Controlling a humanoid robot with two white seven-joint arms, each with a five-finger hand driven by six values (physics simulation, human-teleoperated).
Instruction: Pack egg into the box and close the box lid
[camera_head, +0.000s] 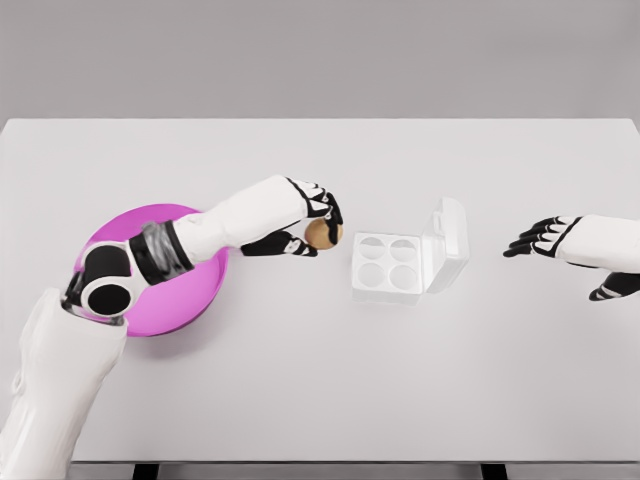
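Fingers (322, 208) of my left hand (312, 222) curl round a smooth brown egg (323, 234), held just left of the white four-cup egg box (388, 262), its lid (449, 243) standing open. My right hand (548, 238) hovers with relaxed, spread fingers, holding nothing. Glossy magenta bowl (190, 290) sits on the matte white bench (320, 380).
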